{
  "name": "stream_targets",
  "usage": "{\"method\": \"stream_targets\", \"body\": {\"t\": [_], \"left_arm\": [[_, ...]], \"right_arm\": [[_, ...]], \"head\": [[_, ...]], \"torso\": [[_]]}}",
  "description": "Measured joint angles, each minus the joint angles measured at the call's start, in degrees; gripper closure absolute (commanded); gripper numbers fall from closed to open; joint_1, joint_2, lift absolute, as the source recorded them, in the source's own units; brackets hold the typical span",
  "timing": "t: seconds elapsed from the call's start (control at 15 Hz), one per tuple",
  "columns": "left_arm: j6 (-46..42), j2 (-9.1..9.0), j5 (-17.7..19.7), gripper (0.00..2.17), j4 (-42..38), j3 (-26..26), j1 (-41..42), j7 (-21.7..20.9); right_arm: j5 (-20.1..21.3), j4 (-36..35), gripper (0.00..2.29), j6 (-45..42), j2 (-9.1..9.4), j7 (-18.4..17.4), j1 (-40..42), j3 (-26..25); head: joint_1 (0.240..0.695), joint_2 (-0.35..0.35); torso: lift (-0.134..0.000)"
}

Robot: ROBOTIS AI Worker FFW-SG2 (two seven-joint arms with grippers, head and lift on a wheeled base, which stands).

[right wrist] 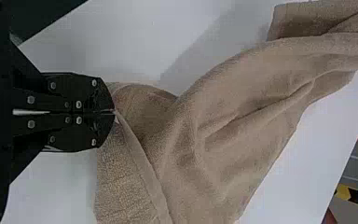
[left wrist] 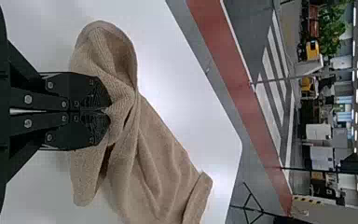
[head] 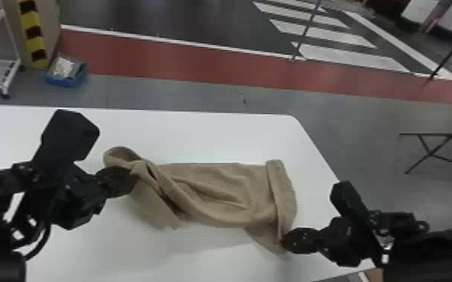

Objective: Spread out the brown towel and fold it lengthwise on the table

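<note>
Brown towel held at both ends over white table

At the far left of the head view, a white metal rack on castors (head: 8, 83) stood on the grey floor, with a yellow-and-black striped strip (head: 33, 32) and a shallow blue plastic basket (head: 65, 80) just to its right. The black two-fingered left gripper (head: 133, 175) came next, over the smooth white table (head: 199, 135). In the left wrist view, the left gripper (left wrist: 108, 112) was closed on a gathered bunch of cloth, with a rounded loop beside the fingertips.

From there the crumpled brown cloth towel (head: 214, 187) stretched across the table to the right, wrinkled and twisted, a flap falling on the near side. How much of it touched the tabletop could not be told. Its right end bore a folded-over band. At that end's near corner, the black two-fingered right gripper (head: 284, 242) had its fingers together, pinching the towel's edge. Farther right, a thin black metal stand (head: 435, 134) stood on the floor beyond the table
</note>
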Motion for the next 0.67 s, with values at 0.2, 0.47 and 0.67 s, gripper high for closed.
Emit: {"method": "stream_targets", "body": {"t": [0.2, 0.47, 0.67], "left_arm": [[-0.23, 0.0, 1.03, 1.8, -0.01, 2.59, -1.09, 0.12], [0.06, 0.0, 2.74, 1.8, -0.23, 7.31, -2.37, -0.21], [1.04, 0.0, 4.56, 1.77, -0.74, 11.64, -2.77, -0.74]], "right_arm": [[-2.67, 1.38, 1.78, -0.4, -0.71, -0.02, -3.48, -6.09], [-3.59, 3.36, 1.79, -0.87, -3.68, -0.8, -9.83, -11.75], [-2.94, 5.42, 1.78, -1.79, -5.05, -2.22, -12.05, -13.8]], "head": [[0.695, -0.35], [0.695, -0.35], [0.695, -0.35]], "torso": [[-0.124], [-0.124], [-0.124]]}}
